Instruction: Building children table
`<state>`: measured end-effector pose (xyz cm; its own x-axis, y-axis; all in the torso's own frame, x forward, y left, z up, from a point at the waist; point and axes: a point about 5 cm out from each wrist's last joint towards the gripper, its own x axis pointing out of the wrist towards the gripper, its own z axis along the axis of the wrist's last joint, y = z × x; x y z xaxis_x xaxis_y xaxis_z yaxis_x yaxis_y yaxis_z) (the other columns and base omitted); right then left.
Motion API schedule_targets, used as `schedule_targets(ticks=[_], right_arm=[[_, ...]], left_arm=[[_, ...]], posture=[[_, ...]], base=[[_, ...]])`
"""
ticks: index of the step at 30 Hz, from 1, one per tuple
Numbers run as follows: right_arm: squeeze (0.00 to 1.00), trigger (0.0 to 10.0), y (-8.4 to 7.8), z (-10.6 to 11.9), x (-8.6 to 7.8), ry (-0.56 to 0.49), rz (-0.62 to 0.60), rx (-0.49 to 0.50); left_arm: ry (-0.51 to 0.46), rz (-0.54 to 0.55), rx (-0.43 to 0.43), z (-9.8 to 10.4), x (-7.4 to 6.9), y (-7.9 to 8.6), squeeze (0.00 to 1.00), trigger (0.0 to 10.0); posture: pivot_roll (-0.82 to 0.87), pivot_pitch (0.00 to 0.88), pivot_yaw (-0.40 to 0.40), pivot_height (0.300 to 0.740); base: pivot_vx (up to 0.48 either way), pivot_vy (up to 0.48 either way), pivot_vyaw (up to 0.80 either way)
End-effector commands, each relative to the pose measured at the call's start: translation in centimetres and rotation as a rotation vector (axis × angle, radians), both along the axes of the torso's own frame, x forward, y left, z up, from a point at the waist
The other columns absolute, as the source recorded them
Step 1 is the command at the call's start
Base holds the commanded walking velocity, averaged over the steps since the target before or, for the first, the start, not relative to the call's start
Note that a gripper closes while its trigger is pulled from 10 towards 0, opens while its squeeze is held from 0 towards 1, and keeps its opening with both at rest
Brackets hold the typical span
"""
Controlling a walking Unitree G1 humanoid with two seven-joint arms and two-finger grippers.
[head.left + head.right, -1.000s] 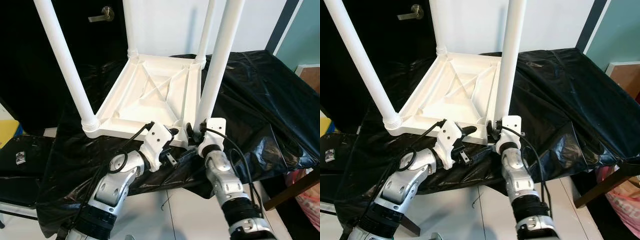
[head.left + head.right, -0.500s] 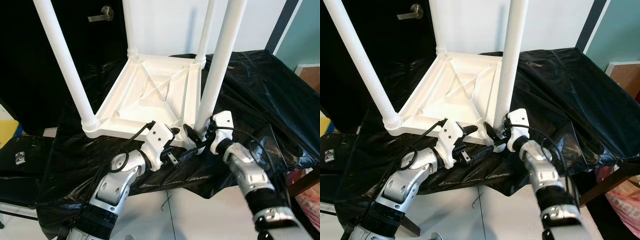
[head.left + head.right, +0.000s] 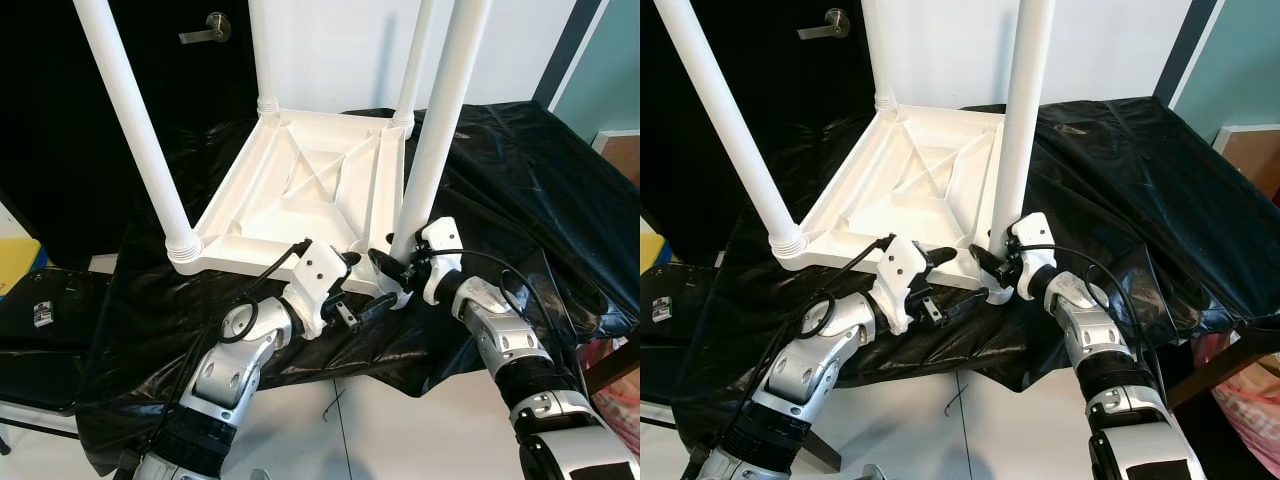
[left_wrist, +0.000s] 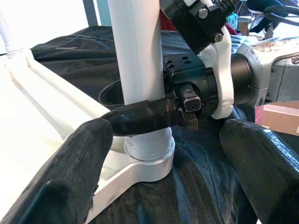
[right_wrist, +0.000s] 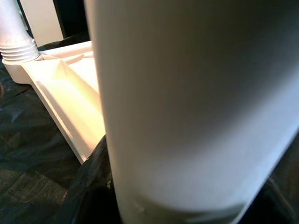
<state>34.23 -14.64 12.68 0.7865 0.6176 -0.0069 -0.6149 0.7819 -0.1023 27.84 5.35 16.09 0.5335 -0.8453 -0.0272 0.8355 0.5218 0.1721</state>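
Gripping the near table leg (image 3: 432, 140) at its base, my right gripper (image 3: 392, 275) clamps it above the upturned tabletop (image 3: 300, 190) on black sheeting (image 3: 520, 190); left gripper (image 3: 352, 300) hovers spread beside.

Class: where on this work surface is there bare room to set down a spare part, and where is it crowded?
Free: black sheet right of the upturned tabletop. Crowded: near corner, where the right gripper clasps the leg and the left gripper hovers open.
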Motion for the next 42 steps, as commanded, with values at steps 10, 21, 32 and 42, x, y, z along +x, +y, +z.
schedule_targets(ticks=[10,21,32,42], right_arm=[[0.0,10.0,-0.2,-1.6,0.0,0.078,-0.177,0.009],[0.0,10.0,0.7,-2.2,-0.6,0.122,-0.516,0.097],[0.0,10.0,3.0,-2.3,-1.7,0.148,-0.721,0.197],[0.0,10.0,4.3,-1.2,-1.9,0.115,-0.681,0.21]], left_arm=[[0.009,0.04,0.005,-0.4,-0.3,0.1,0.0,10.0],[0.026,0.038,0.007,-0.8,-0.8,0.2,0.0,10.0],[0.029,0.03,0.003,-0.7,-0.9,-0.1,0.0,10.0],[0.024,0.041,0.009,-0.6,-0.8,0.1,0.0,10.0]], posture=[[0.0,0.0,-0.038,0.74],[0.0,0.018,-0.039,0.74],[0.0,0.015,-0.04,0.74],[0.01,0.015,-0.045,0.74]], base=[[0.0,0.0,0.0],[0.0,0.0,0.0],[0.0,0.0,0.0],[0.0,0.0,0.0]])
